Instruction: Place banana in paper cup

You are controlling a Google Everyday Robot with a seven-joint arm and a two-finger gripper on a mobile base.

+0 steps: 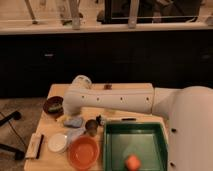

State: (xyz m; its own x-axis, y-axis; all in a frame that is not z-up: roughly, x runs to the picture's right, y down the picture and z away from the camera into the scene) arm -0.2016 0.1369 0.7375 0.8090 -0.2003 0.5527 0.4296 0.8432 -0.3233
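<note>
A lab or office is showing: railings (132, 15) are running above a robot's table (60, 92); the gripper (75, 115) is hanging over its left side.

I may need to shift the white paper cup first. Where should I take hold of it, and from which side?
Probably pinch the paper cup by its rim from above, on the side away from the orange bowl. The cup stands upright with its mouth open, and the bowl crowds its other side. The gripper hangs at the arm's end, beyond the cup.
</note>
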